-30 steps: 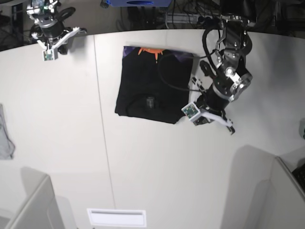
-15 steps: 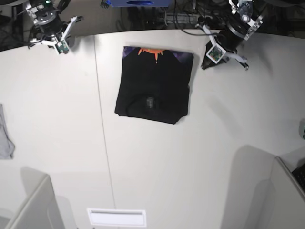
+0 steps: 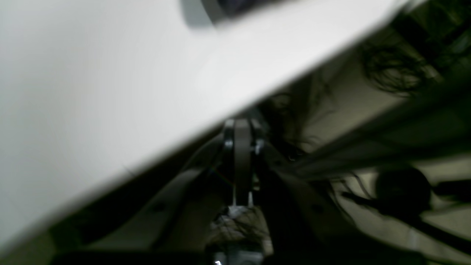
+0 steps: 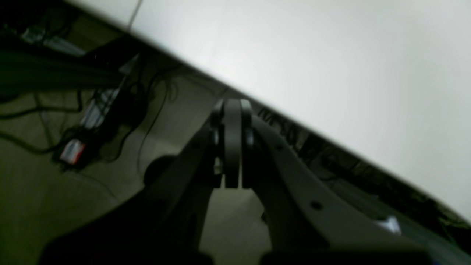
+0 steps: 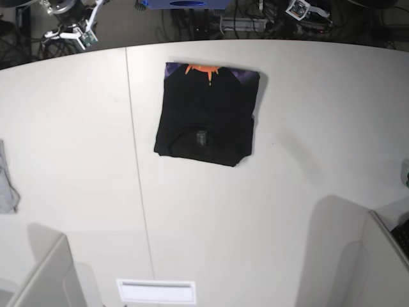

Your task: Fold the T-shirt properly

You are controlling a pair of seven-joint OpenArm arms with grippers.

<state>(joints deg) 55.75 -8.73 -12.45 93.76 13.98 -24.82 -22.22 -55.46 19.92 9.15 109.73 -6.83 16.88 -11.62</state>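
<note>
- White table (image 5: 268, 211) filling nearly the whole base view, one thin seam (image 5: 135, 160) running front to back left of middle.
- Black T-shirt (image 5: 208, 121) lying folded into a neat rectangle on the far half of the table, just right of the seam; orange-and-purple print (image 5: 203, 69) showing along its far edge, small grey label (image 5: 201, 136) near its near edge. Touched by nothing.
- Grey partitions poking in at the near corners: one bottom left (image 5: 45, 272), one bottom right (image 5: 383, 256), each throwing a shadow over the tabletop.
- White slotted plate (image 5: 156, 291) sitting at the near edge.
- Grey cloth (image 5: 6, 182) draped at the far left edge, well apart from the T-shirt.
- Tangle of cables (image 5: 243, 22) on the floor beyond the far edge.
- Left gripper (image 3: 237, 200) pulled up past the far edge, top right in the base view (image 5: 300, 9); jaws pressed flat together, empty, blurred in the wrist view.
- Right gripper (image 4: 232, 184) likewise off the table, top left in the base view (image 5: 80, 29); jaws together, gripping nothing, floor and cables beneath.
</note>
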